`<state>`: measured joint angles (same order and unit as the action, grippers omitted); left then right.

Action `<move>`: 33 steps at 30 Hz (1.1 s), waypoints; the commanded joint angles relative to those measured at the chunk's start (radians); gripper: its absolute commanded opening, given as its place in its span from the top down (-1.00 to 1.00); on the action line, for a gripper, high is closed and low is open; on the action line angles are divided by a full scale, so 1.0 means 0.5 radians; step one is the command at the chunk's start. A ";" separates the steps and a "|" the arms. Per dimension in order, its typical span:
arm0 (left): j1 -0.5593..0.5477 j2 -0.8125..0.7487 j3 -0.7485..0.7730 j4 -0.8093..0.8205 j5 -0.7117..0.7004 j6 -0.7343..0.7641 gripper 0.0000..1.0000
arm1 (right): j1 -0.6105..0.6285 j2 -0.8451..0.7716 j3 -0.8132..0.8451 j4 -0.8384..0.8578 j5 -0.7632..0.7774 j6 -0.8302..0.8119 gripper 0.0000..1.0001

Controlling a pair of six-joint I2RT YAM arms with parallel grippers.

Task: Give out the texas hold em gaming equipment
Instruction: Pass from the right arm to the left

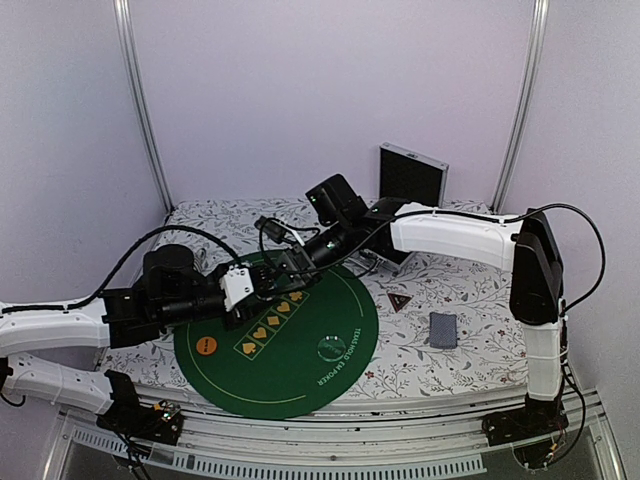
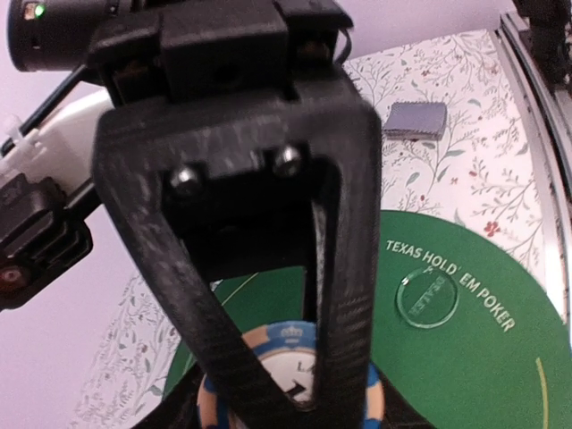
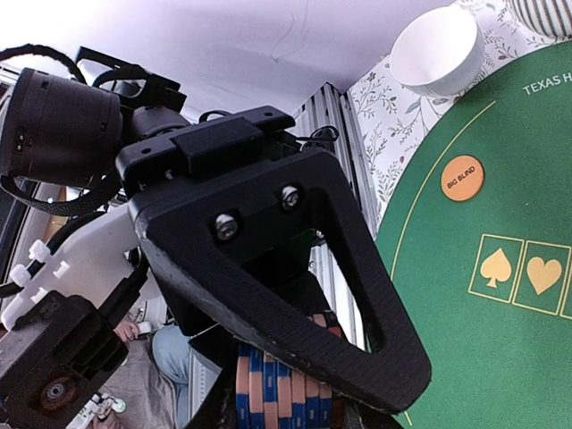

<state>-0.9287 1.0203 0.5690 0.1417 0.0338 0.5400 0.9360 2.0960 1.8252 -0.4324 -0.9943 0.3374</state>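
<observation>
My left gripper and right gripper meet above the back middle of the round green mat. A short stack of blue-and-peach poker chips sits between them. It shows face-on behind my left fingers and edge-on behind my right fingers. Only the right gripper is shut on it; the left is opening. An orange "big blind" disc and a clear "dealer" disc lie on the mat. A dark red-edged triangle and a grey-blue card deck lie on the floral cloth to the right.
A white bowl and a striped cup stand off the mat's edge in the right wrist view; the arms hide them from the top camera. A black flat box leans at the back. Metal frame posts stand at both rear corners.
</observation>
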 commanded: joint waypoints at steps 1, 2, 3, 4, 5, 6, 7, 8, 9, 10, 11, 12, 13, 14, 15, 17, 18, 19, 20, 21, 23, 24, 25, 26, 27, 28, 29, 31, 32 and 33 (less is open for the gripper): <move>-0.011 -0.044 0.034 0.083 0.105 -0.032 -0.04 | -0.044 -0.045 -0.070 0.058 0.208 -0.041 0.95; -0.011 -0.039 0.037 0.075 0.091 -0.021 -0.09 | -0.045 -0.052 -0.079 0.058 0.224 -0.038 0.95; -0.012 -0.036 0.039 0.066 0.083 -0.012 -0.15 | -0.046 -0.058 -0.088 0.061 0.247 -0.034 0.95; -0.011 -0.034 0.045 0.058 0.074 -0.005 -0.23 | -0.047 -0.059 -0.096 0.061 0.276 -0.026 0.95; -0.011 -0.030 0.048 0.057 0.058 -0.005 -0.36 | -0.048 -0.062 -0.102 0.059 0.297 -0.020 0.95; -0.011 -0.019 0.060 0.053 0.033 -0.006 -0.41 | -0.047 -0.063 -0.105 0.064 0.315 -0.009 0.95; -0.013 0.001 0.081 0.029 -0.002 -0.004 -0.42 | -0.049 -0.065 -0.110 0.088 0.326 0.008 0.95; -0.016 0.035 0.117 -0.034 -0.031 -0.001 -0.42 | -0.049 -0.072 -0.119 0.119 0.331 0.027 0.95; -0.024 0.068 0.159 -0.105 -0.045 0.003 -0.41 | -0.048 -0.083 -0.132 0.151 0.337 0.060 0.95; -0.032 0.100 0.200 -0.179 -0.051 0.006 -0.39 | -0.047 -0.097 -0.148 0.189 0.342 0.077 0.95; -0.039 0.120 0.236 -0.243 -0.049 0.006 -0.38 | -0.046 -0.110 -0.171 0.228 0.340 0.101 0.95; -0.046 0.130 0.267 -0.299 -0.039 0.008 -0.38 | -0.052 -0.121 -0.187 0.249 0.341 0.115 0.95; -0.048 0.128 0.290 -0.353 -0.023 0.022 -0.38 | -0.050 -0.129 -0.199 0.256 0.348 0.131 0.95; -0.048 0.119 0.308 -0.399 -0.024 0.031 -0.37 | -0.051 -0.136 -0.210 0.260 0.370 0.135 0.95; -0.048 0.106 0.320 -0.438 -0.033 0.050 -0.35 | -0.050 -0.145 -0.222 0.261 0.381 0.137 0.95; -0.048 0.080 0.337 -0.508 -0.034 0.102 -0.33 | -0.050 -0.162 -0.255 0.273 0.406 0.137 0.95; -0.049 0.079 0.353 -0.552 -0.019 0.122 -0.33 | -0.052 -0.171 -0.265 0.282 0.406 0.138 0.95; -0.048 0.087 0.375 -0.602 -0.001 0.132 -0.37 | -0.050 -0.178 -0.279 0.296 0.399 0.140 0.95; -0.047 0.104 0.405 -0.659 0.019 0.135 -0.44 | -0.051 -0.183 -0.289 0.308 0.392 0.152 0.95; -0.045 0.125 0.436 -0.707 0.042 0.135 -0.50 | -0.050 -0.187 -0.295 0.318 0.386 0.156 0.95; -0.045 0.175 0.487 -0.794 0.077 0.135 -0.58 | -0.051 -0.196 -0.307 0.342 0.372 0.165 0.95; -0.045 0.198 0.505 -0.802 0.069 0.135 -0.60 | -0.049 -0.197 -0.316 0.358 0.365 0.173 0.95; -0.045 0.220 0.511 -0.794 0.048 0.135 -0.60 | -0.047 -0.200 -0.323 0.367 0.358 0.179 0.95; -0.045 0.236 0.512 -0.764 0.010 0.135 -0.58 | -0.047 -0.203 -0.332 0.383 0.350 0.185 0.95; -0.045 0.248 0.510 -0.725 -0.027 0.140 -0.54 | -0.048 -0.205 -0.339 0.391 0.344 0.192 0.95; -0.042 0.262 0.505 -0.683 -0.063 0.147 -0.48 | -0.046 -0.208 -0.347 0.398 0.340 0.198 0.95; -0.043 0.272 0.499 -0.640 -0.098 0.152 -0.38 | -0.046 -0.210 -0.353 0.405 0.338 0.204 0.95; -0.039 0.301 0.486 -0.577 -0.147 0.178 -0.26 | -0.045 -0.214 -0.363 0.419 0.335 0.206 0.95; -0.039 0.317 0.485 -0.572 -0.167 0.190 -0.24 | -0.043 -0.216 -0.364 0.422 0.335 0.206 0.95; -0.040 0.333 0.486 -0.568 -0.194 0.194 -0.23 | -0.043 -0.220 -0.365 0.423 0.337 0.208 0.95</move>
<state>-0.9424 1.1606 0.8051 -0.1822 -0.0021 0.6136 0.9134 2.0369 1.6516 -0.2764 -0.8028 0.4309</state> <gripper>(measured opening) 0.627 0.270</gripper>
